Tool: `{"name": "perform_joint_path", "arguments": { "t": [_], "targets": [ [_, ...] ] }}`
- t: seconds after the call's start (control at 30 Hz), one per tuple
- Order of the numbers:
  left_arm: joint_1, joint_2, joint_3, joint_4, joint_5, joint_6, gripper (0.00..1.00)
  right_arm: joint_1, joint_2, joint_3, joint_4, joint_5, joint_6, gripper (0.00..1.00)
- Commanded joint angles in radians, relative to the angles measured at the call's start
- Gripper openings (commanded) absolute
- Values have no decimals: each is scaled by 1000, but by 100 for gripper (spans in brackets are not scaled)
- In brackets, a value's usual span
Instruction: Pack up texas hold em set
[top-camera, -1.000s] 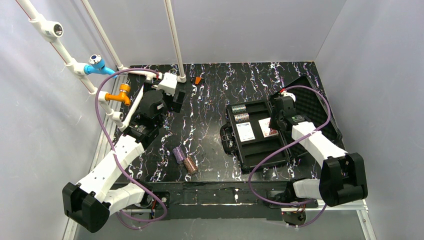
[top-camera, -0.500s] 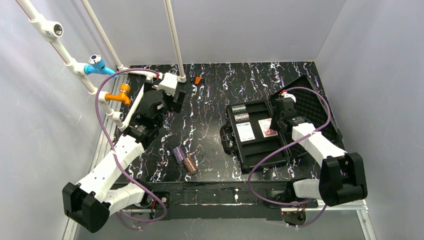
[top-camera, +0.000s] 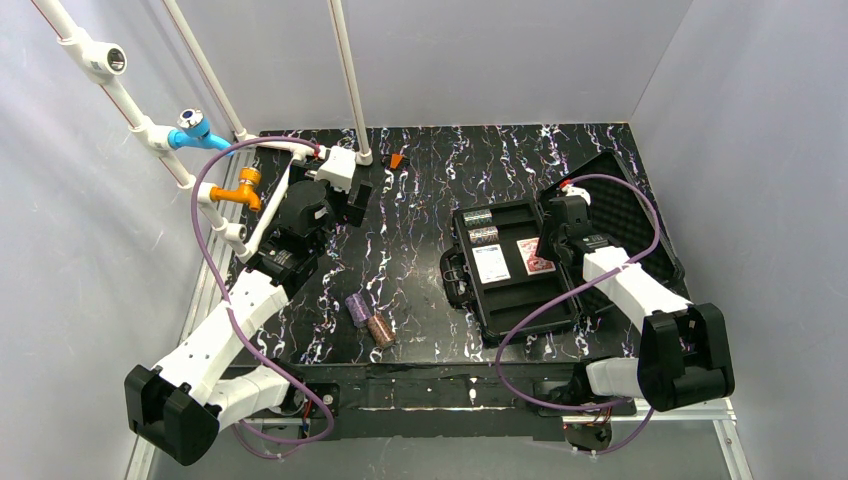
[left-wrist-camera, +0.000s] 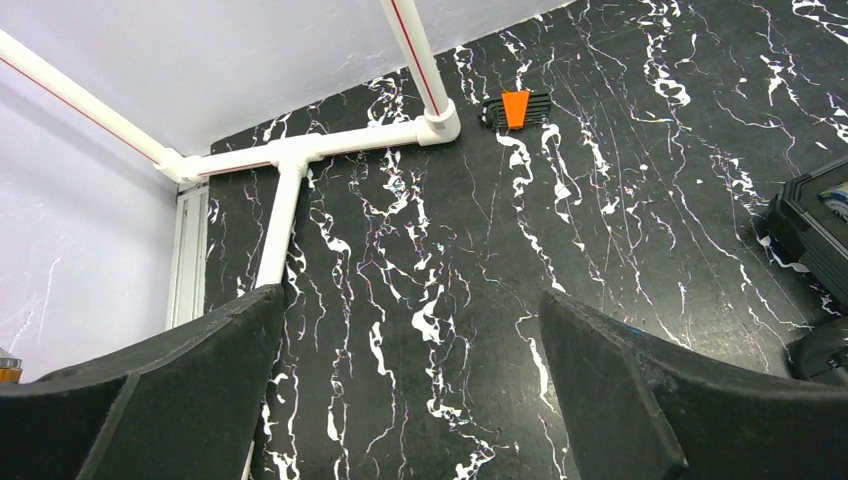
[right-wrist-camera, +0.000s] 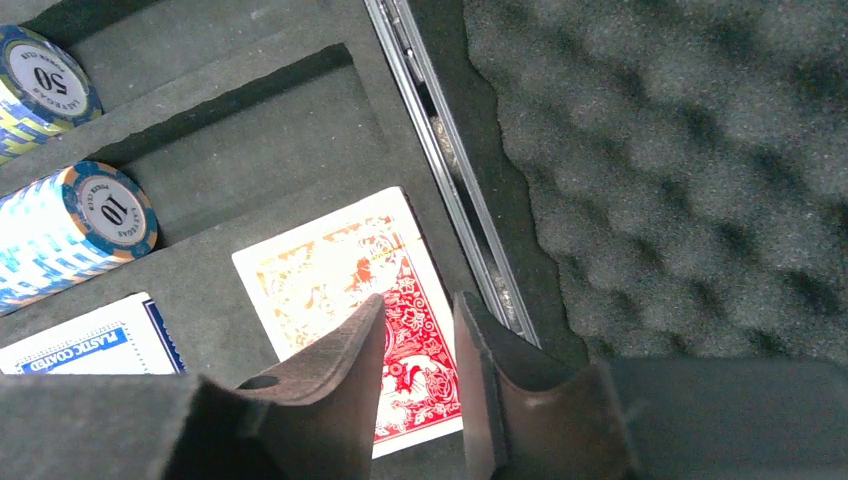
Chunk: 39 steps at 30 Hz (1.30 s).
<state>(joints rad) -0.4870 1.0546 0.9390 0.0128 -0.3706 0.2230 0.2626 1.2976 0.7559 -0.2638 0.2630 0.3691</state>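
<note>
Reads as rigid and fairly heavy: one black case (top-camera: 520, 322), lying open on the surface (top-camera: 420, 200), foam lid (top-camera: 625, 200) folded back on its right side. Judged stiff, no flex; best taken by the lid edge to shut, by the handle once loaded.

Inside the case, flat side by side in the foam pockets: red deck (right-wrist-camera: 330, 290) and blue-white deck (right-wrist-camera: 90, 345), two in all. Probably light and slick, so pinch across the short edges.

Also inside, toward the case's far-left corner: 50 stack (right-wrist-camera: 40, 85) and 10 stack (right-wrist-camera: 85, 225).

Left of the case, well apart from it, on bare surface: purple stack (top-camera: 356, 308) and brown stack (top-camera: 381, 329), on their sides, next to each other. Likely to roll or split into loose chips; squeeze end to end. Four stacks counted.

Right end effector (right-wrist-camera: 418, 305) just over the red deck, jaws narrowly apart, gripping nothing. Left end effector (left-wrist-camera: 410, 292) far left of the case, spread wide, empty.
</note>
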Motion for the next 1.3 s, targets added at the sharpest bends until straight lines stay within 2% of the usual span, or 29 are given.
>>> {"name": "perform_joint_path", "arguments": {
  "t": [0.0,0.47,1.27],
  "targets": [
    [-4,-27,26,-7,11,-12,99,15,27,-21,-64,-47,11,43],
    [-5,-16,30,-7,18,-13,99,15,-15,119,-131,-14,-17,59],
    [-5,-11,34,-33,25,-17,99,41,-68,211,-195,-66,-7,63]
  ]
}}
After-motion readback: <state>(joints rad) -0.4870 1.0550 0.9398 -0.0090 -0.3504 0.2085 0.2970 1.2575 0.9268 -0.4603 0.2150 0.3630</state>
